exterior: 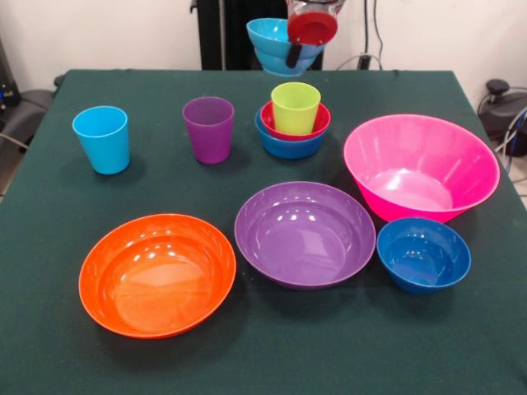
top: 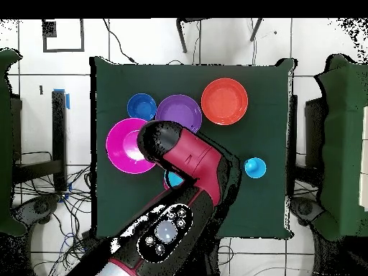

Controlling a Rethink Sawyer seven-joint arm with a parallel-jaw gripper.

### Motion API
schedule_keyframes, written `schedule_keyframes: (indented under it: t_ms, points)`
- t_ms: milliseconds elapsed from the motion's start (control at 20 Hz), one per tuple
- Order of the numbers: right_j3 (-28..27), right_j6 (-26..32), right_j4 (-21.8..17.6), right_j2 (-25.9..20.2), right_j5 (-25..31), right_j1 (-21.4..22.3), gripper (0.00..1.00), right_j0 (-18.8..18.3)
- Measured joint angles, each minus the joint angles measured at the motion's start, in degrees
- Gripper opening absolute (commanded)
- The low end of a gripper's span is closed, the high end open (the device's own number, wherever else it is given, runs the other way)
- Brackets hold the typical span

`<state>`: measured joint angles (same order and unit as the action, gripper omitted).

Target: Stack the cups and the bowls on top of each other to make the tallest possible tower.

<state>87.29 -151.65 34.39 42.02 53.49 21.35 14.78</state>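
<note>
A: Where is the tower (exterior: 292, 123) sitting?

B: At the table's (exterior: 49, 313) far middle you are seeing a blue bowl (exterior: 286, 146), a red bowl (exterior: 317, 125) nested inside it, and the lime green cup (exterior: 296, 106) standing upright in that.

A: And the cyan bowl (exterior: 272, 41)?

B: It is hanging tilted above the tower, with the gripper's (exterior: 295, 51) fingers clamping its rim.

A: The rest?

B: The purple cup (exterior: 208, 129) is standing just beside the tower, and the light blue cup (exterior: 101, 138) is standing farther off.
</note>
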Motion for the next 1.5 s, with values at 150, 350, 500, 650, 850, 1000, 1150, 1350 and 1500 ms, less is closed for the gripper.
schedule_keyframes:
  t_ms: [150,350,500,650,850,1000,1150,1350,1500]
  points:
    - [-0.72,0.0,0.02,-0.35,-1.33,-0.88,0.0,-0.09]
    - [-1.02,0.0,0.15,-0.63,-2.3,-1.26,0.0,-0.17]
    - [-1.11,0.0,0.25,-0.68,-2.65,-1.55,0.0,-0.18]
    - [-1.16,0.0,0.35,-0.71,-2.7,-1.92,0.0,-0.18]
    - [-1.18,0.0,0.45,-0.71,-2.7,-2.15,0.0,-0.18]
    - [-1.18,0.0,0.6,-0.73,-2.7,-2.15,0.0,-0.18]
    - [-1.18,0.0,0.64,-0.73,-2.7,-2.15,0.0,-0.18]
    - [-1.2,0.0,1.0,-0.76,-2.7,-2.15,0.0,-0.18]
    - [-1.2,0.0,1.25,-0.95,-2.7,-2.15,0.0,-0.18]
